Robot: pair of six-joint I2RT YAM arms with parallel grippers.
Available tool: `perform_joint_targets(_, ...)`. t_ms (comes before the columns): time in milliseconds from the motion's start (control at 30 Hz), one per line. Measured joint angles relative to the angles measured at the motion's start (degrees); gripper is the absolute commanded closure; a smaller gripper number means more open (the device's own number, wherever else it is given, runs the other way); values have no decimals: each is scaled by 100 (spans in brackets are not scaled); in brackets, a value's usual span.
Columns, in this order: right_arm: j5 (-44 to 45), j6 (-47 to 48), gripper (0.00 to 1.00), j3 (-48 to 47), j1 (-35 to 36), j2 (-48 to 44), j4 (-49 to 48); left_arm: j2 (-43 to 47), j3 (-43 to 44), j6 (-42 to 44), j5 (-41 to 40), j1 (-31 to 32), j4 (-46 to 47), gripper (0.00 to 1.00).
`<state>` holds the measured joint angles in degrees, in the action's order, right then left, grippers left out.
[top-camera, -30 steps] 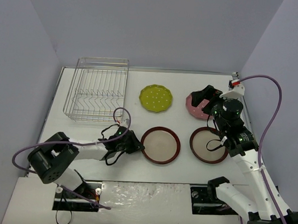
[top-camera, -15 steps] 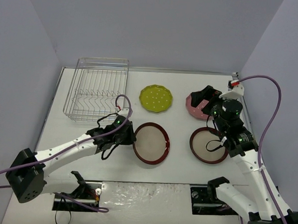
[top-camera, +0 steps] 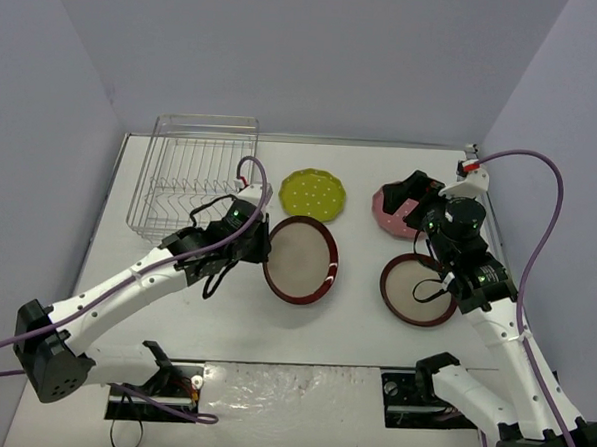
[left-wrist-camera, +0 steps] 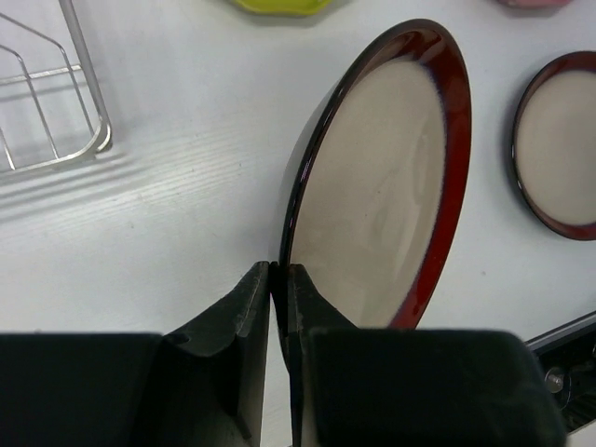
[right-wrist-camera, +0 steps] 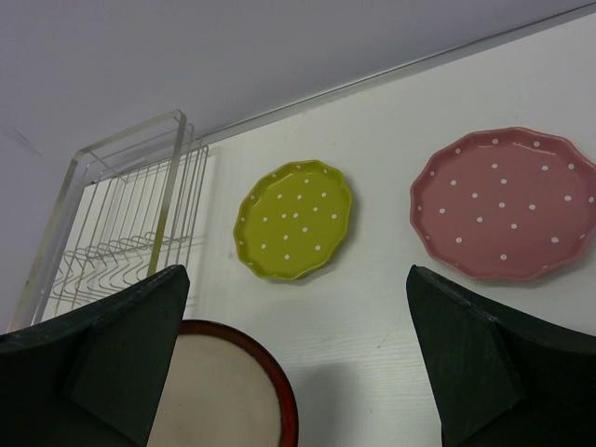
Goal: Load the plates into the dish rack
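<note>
1. Left end effector (left-wrist-camera: 279, 272) grips one red-rimmed plate (left-wrist-camera: 382, 186) by its rim, tilted on edge beside the rack (top-camera: 206, 120).
2. It should hold the plate upright, line it up with a tine gap, then lower gently.

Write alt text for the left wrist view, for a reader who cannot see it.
The left gripper is shut on the rim of a red-rimmed plate, holding it tilted over the white table. A corner of the dish rack shows at upper left; a second red-rimmed plate lies flat at right.
</note>
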<state>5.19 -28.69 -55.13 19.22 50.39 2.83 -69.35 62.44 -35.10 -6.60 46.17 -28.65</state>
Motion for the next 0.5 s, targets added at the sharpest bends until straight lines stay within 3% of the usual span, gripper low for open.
perform_joint_targets(200,19,2,0,-2,5,-6,67,-234,888,203,-184,-97,-339,100)
perform_joint_targets(500,63,8,0,-2,36,-48,185,-611,1985,506,-17,-1019,-940,100)
